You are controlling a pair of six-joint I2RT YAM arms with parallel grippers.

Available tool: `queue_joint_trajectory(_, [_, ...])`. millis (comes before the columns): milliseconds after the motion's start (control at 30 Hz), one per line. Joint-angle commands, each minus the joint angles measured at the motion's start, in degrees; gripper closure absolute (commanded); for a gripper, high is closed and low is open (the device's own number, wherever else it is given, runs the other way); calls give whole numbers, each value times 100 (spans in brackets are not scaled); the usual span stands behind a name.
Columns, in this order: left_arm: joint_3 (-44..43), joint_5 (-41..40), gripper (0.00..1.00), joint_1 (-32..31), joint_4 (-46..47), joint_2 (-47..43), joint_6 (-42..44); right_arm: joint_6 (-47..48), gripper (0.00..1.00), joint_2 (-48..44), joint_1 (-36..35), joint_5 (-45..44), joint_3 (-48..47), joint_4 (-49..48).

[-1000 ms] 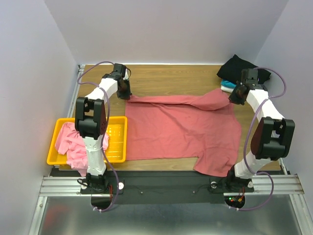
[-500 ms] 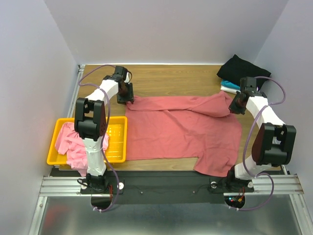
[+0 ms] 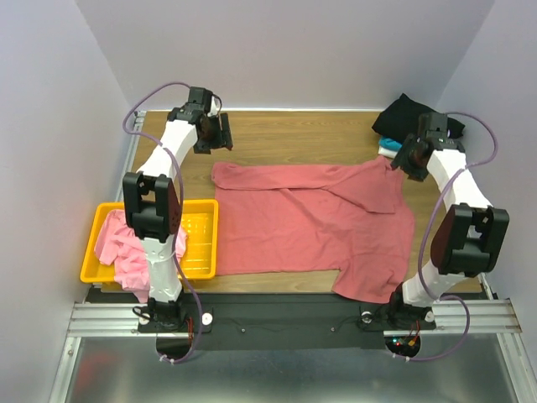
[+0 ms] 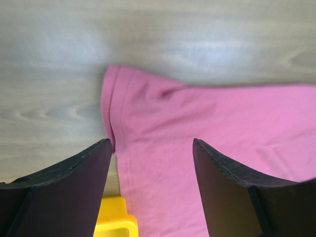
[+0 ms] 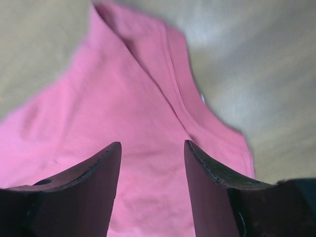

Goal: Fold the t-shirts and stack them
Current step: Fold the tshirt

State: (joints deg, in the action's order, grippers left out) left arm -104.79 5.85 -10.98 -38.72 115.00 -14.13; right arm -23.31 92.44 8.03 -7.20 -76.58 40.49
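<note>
Both arms are lifting away from the dusty-red t-shirt (image 3: pixel 310 222), which they were gripping a moment ago. It is lying on the table (image 3: pixel 294 134), its far right part folded over. The left gripper (image 4: pixel 150 141) and right gripper (image 5: pixel 151 143) are hanging wide apart, holding nothing. The light pink t-shirt (image 3: pixel 117 243) is spilling from the yellow basket (image 3: pixel 201 252), partly hidden by the left arm. The black t-shirt (image 3: pixel 403 113) is lying folded in the far right corner.

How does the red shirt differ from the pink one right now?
The dusty-red shirt lies spread over the table, its far edge folded over; the light pink shirt is bunched up in the yellow basket, spilling over its near rim. The red one covers far more area than the pink one. Both are soft cloth, and neither is folded into a neat stack yet.
</note>
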Motion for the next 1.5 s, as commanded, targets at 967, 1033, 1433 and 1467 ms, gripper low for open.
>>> queue_joint_trajectory(967, [-683,575,25,439,541,1648,-969,705,46,3543,322,2179,-3276,-560])
queue_joint_trajectory(1033, [-648,610,27,430,550,1675,-977,705,46,3587,322,2214,-3276,-560])
queue_joint_trajectory(1433, [-393,1111,83,439,848,1666,-1092,591,100,3623,322,2408,-3223,-560])
queue_joint_trajectory(1467, [-393,1164,93,439,866,1683,-1109,573,100,3597,322,2364,-3188,-551])
